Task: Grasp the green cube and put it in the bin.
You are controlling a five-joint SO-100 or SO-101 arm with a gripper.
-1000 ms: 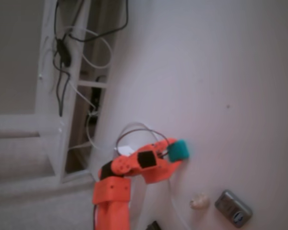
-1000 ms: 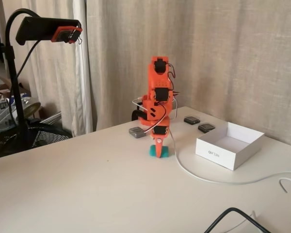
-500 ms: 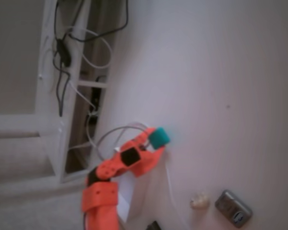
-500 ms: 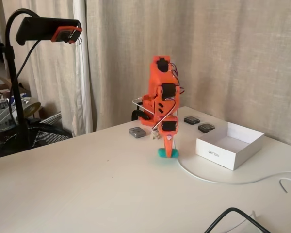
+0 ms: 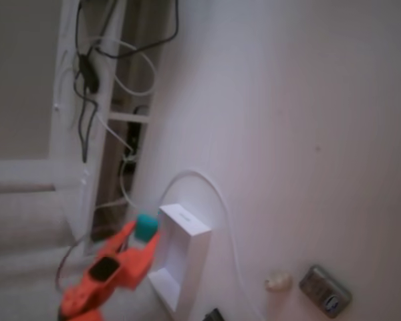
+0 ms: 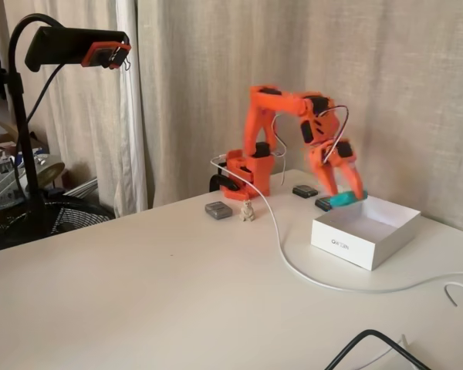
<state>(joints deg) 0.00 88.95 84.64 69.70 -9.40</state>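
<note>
**Cube held at the bin's far edge**

Your gripper (image 6: 349,196) is pinching the green cube (image 6: 344,200) between its two fingers, clear of the table; in the high fixed view the gripper (image 5: 144,235) holds the cube (image 5: 145,227) just left of the bin (image 5: 195,231) wall; in the side view the cube sits over the far-left rim of the bin (image 6: 347,247), likely carried high to clear that thin wall; judge it not yet squarely over the floor; the white cable (image 6: 293,267) trails nearby.
</note>
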